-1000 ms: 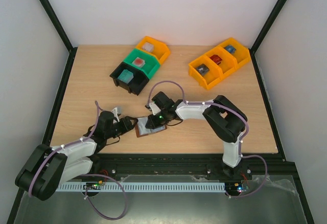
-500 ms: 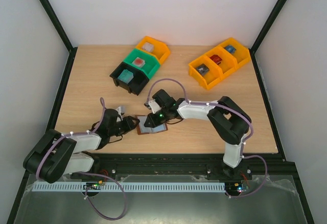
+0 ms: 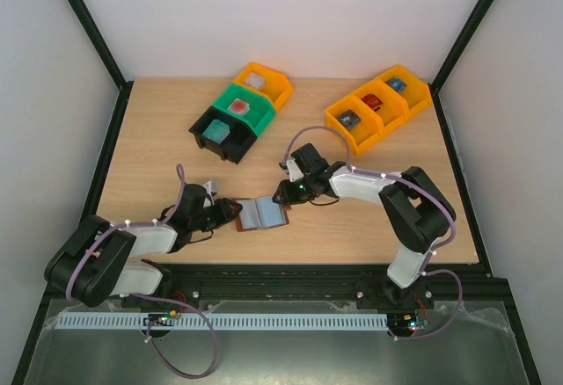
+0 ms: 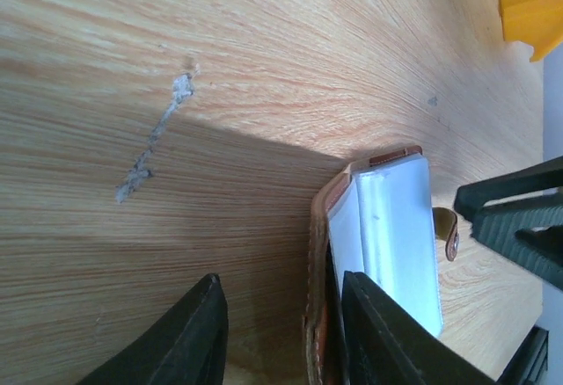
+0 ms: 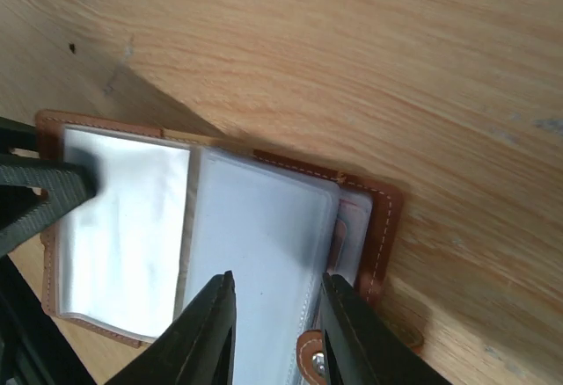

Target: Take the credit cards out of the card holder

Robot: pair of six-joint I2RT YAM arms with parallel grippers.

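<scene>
We logged the right gripper backing off rightward, jaws newly parted, card holder spread open, left gripper open astride its cover; no credit cards out yet.

My left arm & right arm: black joints, white shells, lilac cables alongside; black wedge fingers; green light by right wrist.

Card holder already lay open under the right arm and still lies wide open on the table, pale inside up. Right arm swung off rightward, jaws spreading a bit; left arm reached in lower, jaws narrowing round the holder's left edge.
</scene>
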